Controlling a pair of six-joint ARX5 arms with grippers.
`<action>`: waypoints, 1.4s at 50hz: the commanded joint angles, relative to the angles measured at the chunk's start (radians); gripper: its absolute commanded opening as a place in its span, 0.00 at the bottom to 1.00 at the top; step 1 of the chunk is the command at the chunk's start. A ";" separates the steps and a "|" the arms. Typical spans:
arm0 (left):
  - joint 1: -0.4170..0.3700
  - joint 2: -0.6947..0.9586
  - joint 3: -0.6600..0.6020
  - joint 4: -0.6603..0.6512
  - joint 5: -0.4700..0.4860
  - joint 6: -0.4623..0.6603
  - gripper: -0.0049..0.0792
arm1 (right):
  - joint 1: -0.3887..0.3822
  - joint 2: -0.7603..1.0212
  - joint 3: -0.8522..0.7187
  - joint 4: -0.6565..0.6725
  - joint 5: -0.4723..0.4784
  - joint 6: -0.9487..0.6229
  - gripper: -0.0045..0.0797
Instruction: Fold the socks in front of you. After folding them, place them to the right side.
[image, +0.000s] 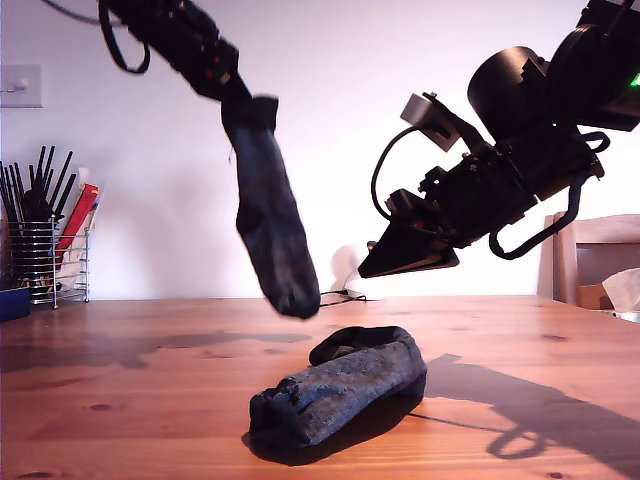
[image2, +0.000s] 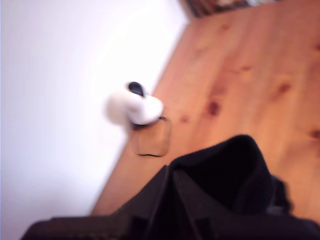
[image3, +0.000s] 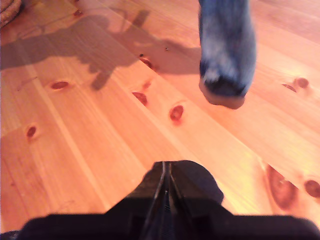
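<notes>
A wooden table (image: 120, 400) bears one crumpled sock (image: 340, 385).

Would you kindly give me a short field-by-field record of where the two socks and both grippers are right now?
hanging sock: dangles cuff-up from my first gripper, toe down above the table
my first gripper: shut on the hanging sock's cuff
bunched sock: lies rumpled on the table, touched by neither gripper
my second gripper: shut, empty, in the air at the exterior view's right
</notes>
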 joint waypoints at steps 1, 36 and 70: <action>0.004 0.006 -0.006 -0.006 -0.004 0.002 0.03 | 0.005 0.014 -0.013 0.004 -0.008 0.008 0.04; -0.048 0.075 -0.010 -0.726 0.234 -0.026 0.03 | 0.003 0.014 -0.013 0.028 -0.029 0.042 0.04; -0.111 0.222 -0.010 -0.910 0.294 -0.025 0.03 | 0.091 0.082 -0.013 0.056 -0.107 0.061 0.04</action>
